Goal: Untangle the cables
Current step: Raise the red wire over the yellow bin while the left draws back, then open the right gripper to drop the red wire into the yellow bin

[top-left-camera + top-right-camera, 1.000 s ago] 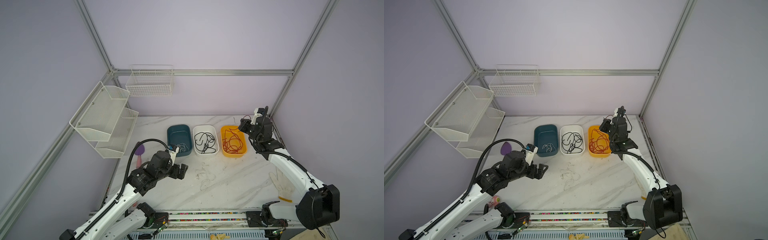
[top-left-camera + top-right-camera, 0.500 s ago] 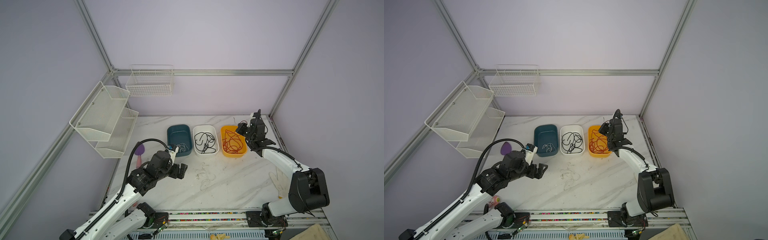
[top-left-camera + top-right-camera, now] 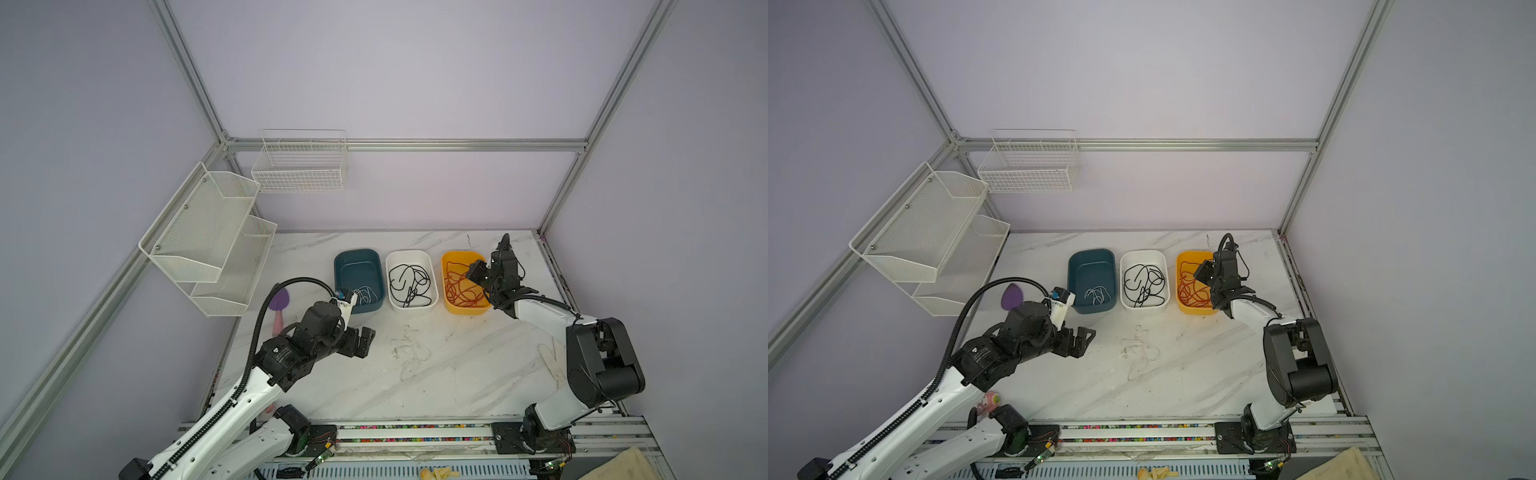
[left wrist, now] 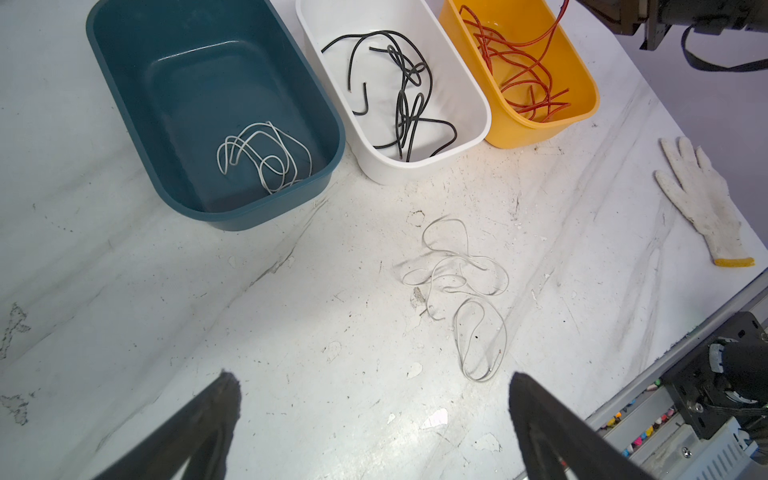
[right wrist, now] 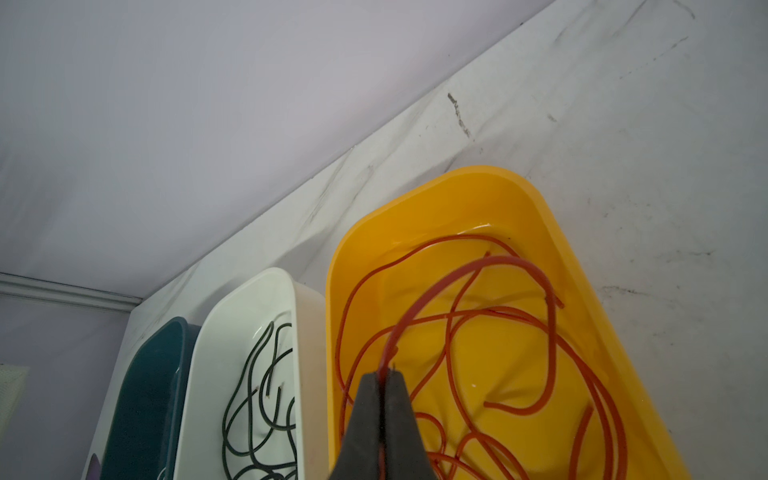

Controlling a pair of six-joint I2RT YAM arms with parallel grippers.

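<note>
- The left arm (image 3: 249,395) stretches forward and inward from its base, its wrist angled downward.
- The left gripper (image 3: 365,340) has its jaws spread wide; in the left wrist view its two dark fingers (image 4: 216,415) stand well apart.
- The right arm (image 3: 544,311) folds sharply at the elbow, and its forearm reaches toward the back.
- The right gripper (image 5: 384,376) has its jaws pressed together, with a strand of the orange-red cable (image 5: 511,259) pinched between the tips.

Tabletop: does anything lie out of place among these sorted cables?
Yes. A loose white cable lies on the bare table, not in the teal bin holding another white cable. A stray work glove lies near the table's right edge.
</note>
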